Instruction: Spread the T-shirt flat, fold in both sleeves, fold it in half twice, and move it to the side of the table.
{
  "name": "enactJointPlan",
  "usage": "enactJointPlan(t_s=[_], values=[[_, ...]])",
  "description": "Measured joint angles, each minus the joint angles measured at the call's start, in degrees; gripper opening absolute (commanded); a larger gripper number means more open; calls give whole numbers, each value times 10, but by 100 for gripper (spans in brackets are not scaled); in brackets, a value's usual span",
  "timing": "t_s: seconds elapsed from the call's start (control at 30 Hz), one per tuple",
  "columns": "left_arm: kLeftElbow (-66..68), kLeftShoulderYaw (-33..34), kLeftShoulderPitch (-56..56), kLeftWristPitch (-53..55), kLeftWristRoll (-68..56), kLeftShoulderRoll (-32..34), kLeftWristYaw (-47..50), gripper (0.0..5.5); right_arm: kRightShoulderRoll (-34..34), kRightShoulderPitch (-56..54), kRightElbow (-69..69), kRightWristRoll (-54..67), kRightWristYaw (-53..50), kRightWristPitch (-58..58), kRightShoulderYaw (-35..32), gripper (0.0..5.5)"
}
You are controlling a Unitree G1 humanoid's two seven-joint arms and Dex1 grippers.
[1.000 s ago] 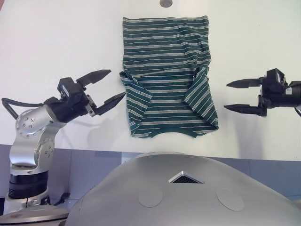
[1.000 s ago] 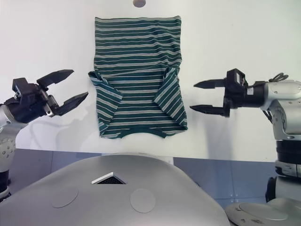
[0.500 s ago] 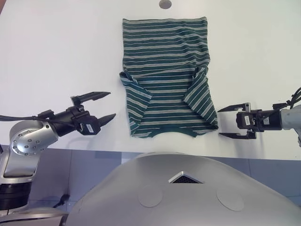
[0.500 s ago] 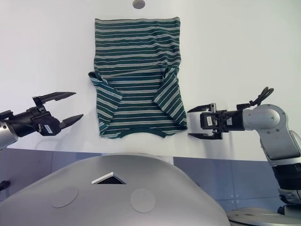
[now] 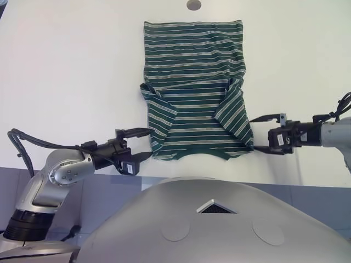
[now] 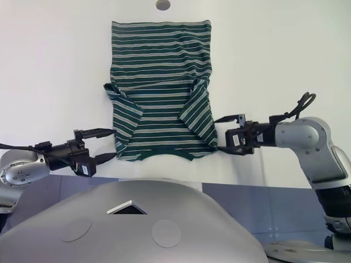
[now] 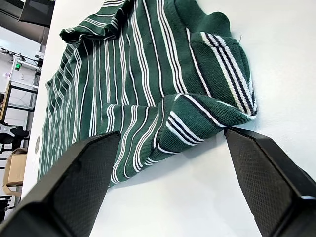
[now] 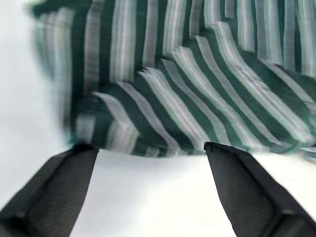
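T-shirt (image 5: pixel 194 87): green with pale stripes. It lies flat on the middle of the bench, its straight hem toward the far edge and its neckline toward the near edge.

Left sleeve (image 5: pixel 159 107): folded inward over the body of the T-shirt. It forms a diagonal flap along the left side.

Right sleeve (image 5: pixel 233 112): also folded inward, with its stripes running slantwise across those of the body.

Left end effector (image 5: pixel 149 142): open and held low over the bench at the near left corner of the T-shirt. Its two dark fingers (image 7: pixel 74 182) are spread, one on either side of that corner. In the left wrist view the rumpled corner lies between the fingertips, and whether they touch the cloth cannot be told.

Right end effector (image 5: pixel 253 133): open and level with the bench at the near right corner of the T-shirt. Its fingers (image 8: pixel 242 192) straddle the edge of the fabric – the jaws have not closed on it.

Bench (image 5: pixel 71 71): a white, plain surface. The T-shirt's neckline edge lies close to the near edge.

Grey disc (image 5: pixel 193 4): a small round mark set in the bench just beyond the hem – apart from the cloth.
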Motion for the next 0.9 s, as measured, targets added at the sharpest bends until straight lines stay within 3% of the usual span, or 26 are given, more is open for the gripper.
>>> enactJointPlan(t_s=[0.17, 0.3, 0.6, 0.9], values=[[20, -24, -25, -12, 7, -1, 17, 386, -9, 11, -34, 39, 18, 30, 1, 401], [37, -42, -37, -24, 14, -2, 27, 307, 6, -3, -34, 32, 4, 32, 15, 405], [59, -67, -49, -36, 15, 10, 26, 136, 0, -9, -22, 10, 14, 24, 26, 228], [83, -86, -78, -37, 23, 14, 28, 0, -2, -7, -4, 15, 26, 17, 33, 56]])
